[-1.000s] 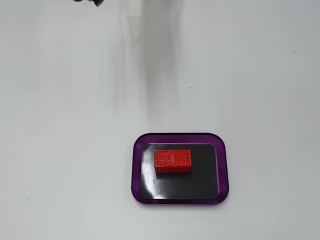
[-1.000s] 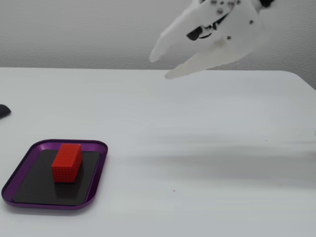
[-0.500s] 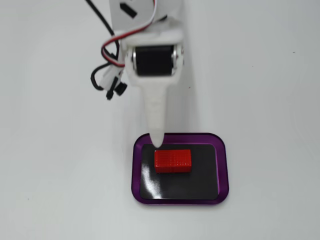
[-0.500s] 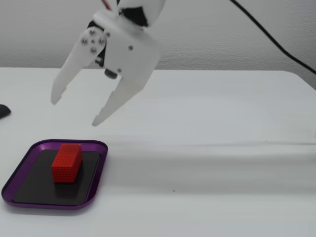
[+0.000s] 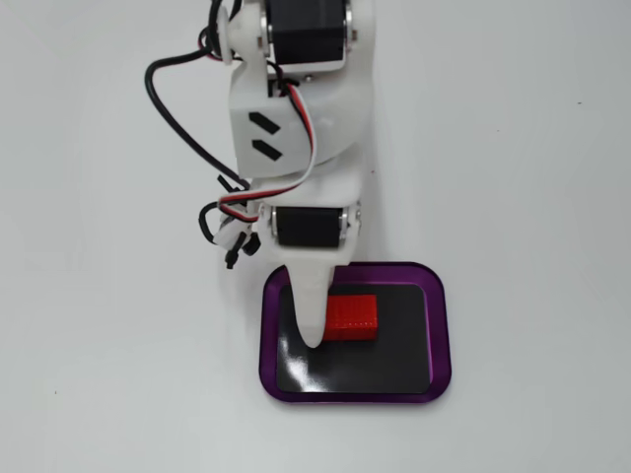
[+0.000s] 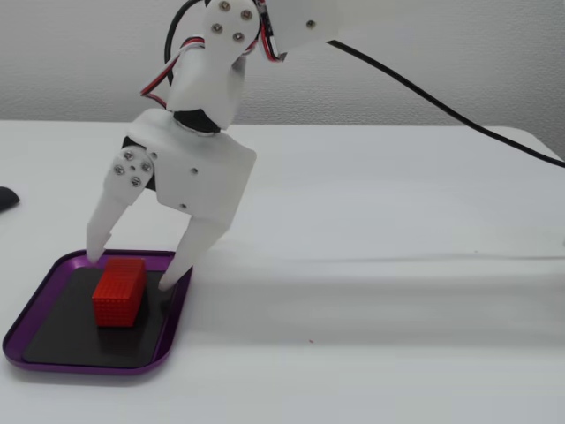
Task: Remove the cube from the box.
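The red cube [image 5: 355, 317] lies on the black bottom of the purple-rimmed box [image 5: 443, 335], left of its middle. In a fixed view from above, my white gripper [image 5: 314, 317] reaches down from the top and its upper finger covers the cube's left end. In a fixed view from the side, the gripper [image 6: 129, 271] is open and stands low over the box [image 6: 88, 366]. Its two fingertips straddle the cube [image 6: 117, 291], one on each long side, just above the box floor. I cannot tell whether either finger touches the cube.
The arm's body and loose black and red cables [image 5: 222, 212] hang over the white table behind the box. A small dark object [image 6: 5, 198] sits at the table's left edge in a fixed view from the side.
The gripper has swung in over the box and dropped down until its open fingers stand on either side of the cube. The cube and box have not moved.
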Controlling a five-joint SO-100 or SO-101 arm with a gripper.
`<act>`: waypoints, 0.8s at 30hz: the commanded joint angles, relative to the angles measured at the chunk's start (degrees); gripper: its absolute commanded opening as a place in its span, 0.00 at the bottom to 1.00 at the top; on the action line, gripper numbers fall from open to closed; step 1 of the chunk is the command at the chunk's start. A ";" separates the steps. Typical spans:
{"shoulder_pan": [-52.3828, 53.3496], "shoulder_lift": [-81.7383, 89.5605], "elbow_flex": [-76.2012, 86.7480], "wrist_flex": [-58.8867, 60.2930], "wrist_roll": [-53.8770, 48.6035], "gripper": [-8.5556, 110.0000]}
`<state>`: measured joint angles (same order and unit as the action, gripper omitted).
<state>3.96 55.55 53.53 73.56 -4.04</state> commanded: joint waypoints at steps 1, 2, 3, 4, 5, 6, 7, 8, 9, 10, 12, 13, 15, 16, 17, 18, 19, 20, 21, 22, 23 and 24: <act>-0.35 0.53 -2.02 -0.53 0.00 0.23; -0.35 0.53 -2.02 -0.53 -0.18 0.23; -0.35 0.53 -2.02 -0.62 -0.26 0.23; -0.35 0.53 -2.11 -0.62 -0.26 0.22; -0.35 0.53 -2.11 -0.79 -0.26 0.21; -0.35 0.53 -2.11 -1.49 -0.26 0.19; -0.35 0.53 -2.02 -1.85 -0.26 0.17; -0.35 0.53 -1.93 -2.20 -0.09 0.15; -0.35 0.53 -1.93 -2.20 0.00 0.13; -0.35 0.53 -1.93 -2.20 0.09 0.11; -0.35 0.53 -2.02 -2.20 0.18 0.09; -0.35 0.53 -2.11 -2.20 0.18 0.08; -0.35 0.53 -2.11 -2.20 0.09 0.08; -0.35 0.53 -2.11 -2.20 0.00 0.08; -0.35 0.70 -2.11 -2.20 -0.09 0.08; -0.35 0.97 -2.11 -2.20 -0.09 0.08; -0.35 1.14 -2.11 -2.20 -0.18 0.07; -0.44 1.41 -2.11 -2.20 -0.18 0.07; -0.53 1.76 -2.46 -1.76 -0.26 0.07; -0.53 2.55 -3.96 -1.41 -0.26 0.07; -0.44 3.87 -5.36 -0.88 -0.26 0.07; -0.09 5.27 -7.03 -0.09 -0.26 0.07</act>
<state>3.78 55.46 51.50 72.25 -4.04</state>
